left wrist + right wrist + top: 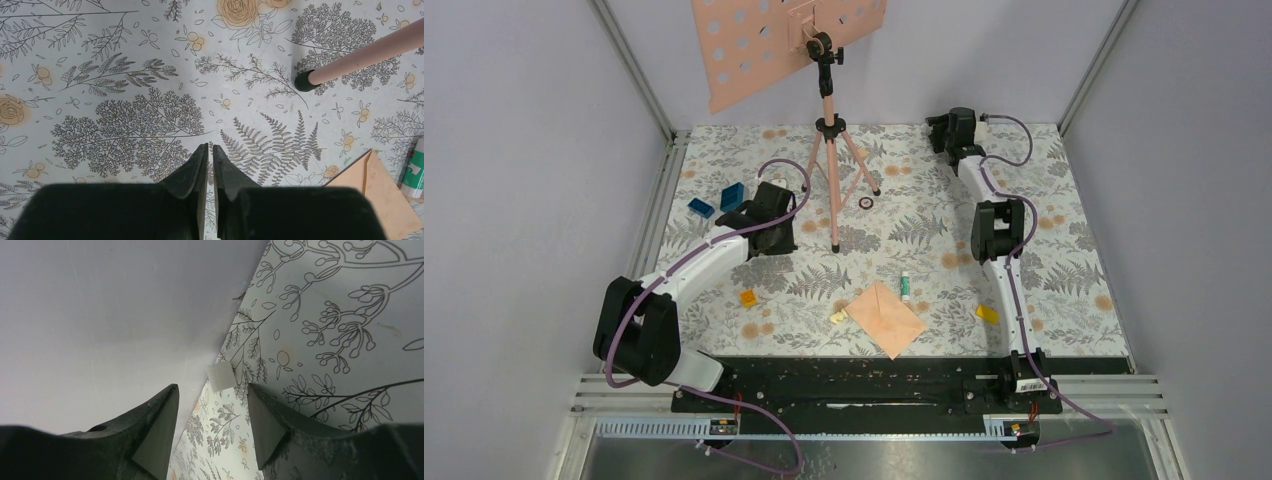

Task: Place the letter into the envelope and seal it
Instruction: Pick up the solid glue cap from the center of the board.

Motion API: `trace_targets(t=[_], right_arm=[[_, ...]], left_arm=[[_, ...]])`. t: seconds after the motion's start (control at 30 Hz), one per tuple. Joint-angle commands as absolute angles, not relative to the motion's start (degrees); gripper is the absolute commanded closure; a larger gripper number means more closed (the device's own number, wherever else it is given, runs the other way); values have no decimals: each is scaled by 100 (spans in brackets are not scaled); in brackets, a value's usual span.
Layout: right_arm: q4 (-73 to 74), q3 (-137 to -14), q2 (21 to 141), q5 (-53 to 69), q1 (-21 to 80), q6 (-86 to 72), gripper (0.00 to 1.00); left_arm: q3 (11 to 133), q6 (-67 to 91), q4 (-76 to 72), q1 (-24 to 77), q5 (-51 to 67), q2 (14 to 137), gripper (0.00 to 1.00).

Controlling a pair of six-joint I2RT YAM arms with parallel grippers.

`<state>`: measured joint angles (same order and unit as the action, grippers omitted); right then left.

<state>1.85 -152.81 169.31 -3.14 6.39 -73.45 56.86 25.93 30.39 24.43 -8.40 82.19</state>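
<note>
Only overhead shows me the whole envelope [886, 317] on the surface [914, 205]; the wrist views show my left gripper [209, 152] closed on nothing and my right gripper [211, 395] spread apart.

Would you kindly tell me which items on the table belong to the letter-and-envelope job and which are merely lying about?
For the job:
- envelope
- green-and-white tube beside it, probably glue for sealing
- no separate letter is visible

Lying about:
- blue blocks
- orange block
- yellow block
- dark ring
- pink tripod stand
</note>
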Motion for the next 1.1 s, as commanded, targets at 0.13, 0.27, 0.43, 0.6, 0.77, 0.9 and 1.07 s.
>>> trace_targets(t=[0.13,0.27,0.43,0.6,0.77,0.9,1.07], right_arm=[[62,-15606,17202,-611,809,-7501,42],[55,-15618,17230,-625,817,-7521,44],[-132,-15620,17251,-637,822,-7554,47],[-165,-15618,17262,-703,828,-7592,49],[-191,-15600,17261,-803,835,-7628,52],[-210,-15584,17254,-821,840,-7654,54],[-330,-15413,17190,-637,795,-7739,54]], left_arm=[[5843,2533,2982,2408,-1037,8121,91],[5842,2514,2989,2404,-1075,8127,91],[5872,2498,2988,2408,-1076,8189,91],[5881,2479,2989,2408,-1089,8207,92],[5891,2450,2997,2408,-1132,8222,92],[5901,2448,2997,2403,-1128,8232,92],[5913,2429,2997,2408,-1136,8251,92]])
